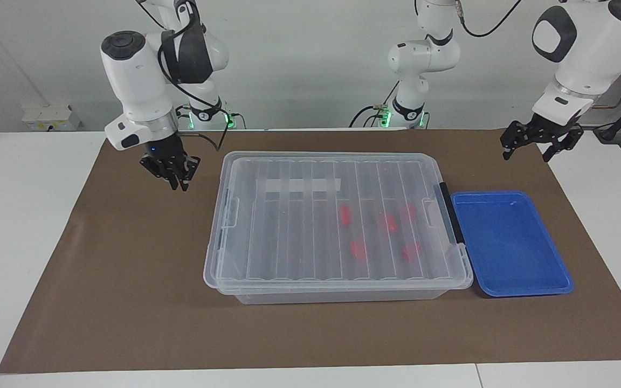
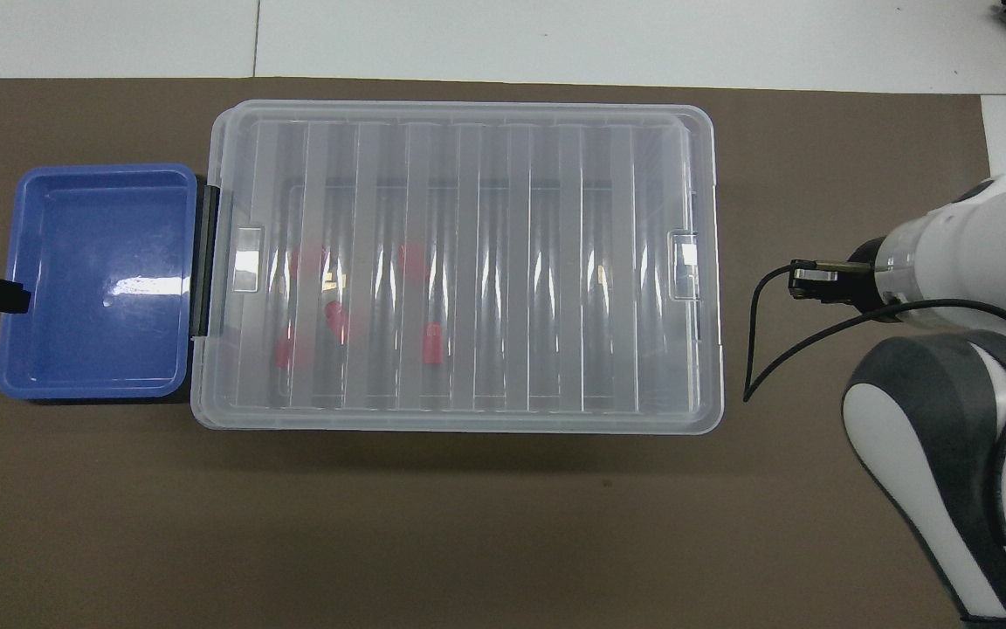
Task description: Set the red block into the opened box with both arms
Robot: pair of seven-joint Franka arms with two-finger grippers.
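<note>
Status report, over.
Right claw over brown mat, empty; left claw open, waiting. Red plastic blocks inside clear plastic box. Ribbed clear lid on.

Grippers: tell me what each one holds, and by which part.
Nothing is held. The right gripper hangs over the brown mat beside the box, holding nothing. The left gripper, open, waits in the air near the blue tray.

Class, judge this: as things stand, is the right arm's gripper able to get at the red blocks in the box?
Probably not: the lid covers the box, the red blocks beneath it; the right gripper hangs over the mat.
</note>
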